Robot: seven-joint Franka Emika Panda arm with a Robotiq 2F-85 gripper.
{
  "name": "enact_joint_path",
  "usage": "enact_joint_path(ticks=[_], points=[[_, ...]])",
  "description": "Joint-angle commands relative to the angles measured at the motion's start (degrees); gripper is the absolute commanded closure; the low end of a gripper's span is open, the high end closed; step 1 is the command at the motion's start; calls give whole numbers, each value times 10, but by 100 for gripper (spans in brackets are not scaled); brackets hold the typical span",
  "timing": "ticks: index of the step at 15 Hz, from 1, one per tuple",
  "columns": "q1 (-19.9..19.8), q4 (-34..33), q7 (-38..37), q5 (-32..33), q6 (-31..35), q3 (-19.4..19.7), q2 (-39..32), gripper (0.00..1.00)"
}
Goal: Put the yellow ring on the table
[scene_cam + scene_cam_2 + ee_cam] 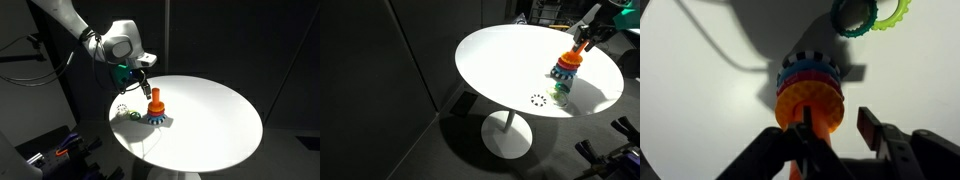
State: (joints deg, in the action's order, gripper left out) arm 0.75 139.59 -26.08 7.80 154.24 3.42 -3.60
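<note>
The yellow ring, yellow-orange, sits on top of a stacking toy, over pink and blue rings, around an orange peg. The toy stands upright on the white round table. My gripper hovers right over the toy's top, seen in both exterior views. Its jaws stand apart. The left finger lies in front of the ring's hole and peg. The right finger is outside the ring's rim with a small gap. Nothing is clamped.
Two green rings lie on the table beside the toy, a teal one and a yellow-green one. A small dotted ring lies near the table's edge. Dark floor and equipment surround the table.
</note>
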Motion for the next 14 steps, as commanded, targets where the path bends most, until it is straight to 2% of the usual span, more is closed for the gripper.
enact_joint_path(ticks=[1, 3, 4, 8, 14], points=[[-7, -3, 30, -21, -45, -2, 17, 17], [-9, -3, 24, -13, -54, 0, 16, 2], [-10, -2, 18, -6, -50, 2, 13, 0], [-16, -3, 7, 4, -37, 6, 3, 0], [-18, 1, 22, -15, 1, 8, -19, 0]])
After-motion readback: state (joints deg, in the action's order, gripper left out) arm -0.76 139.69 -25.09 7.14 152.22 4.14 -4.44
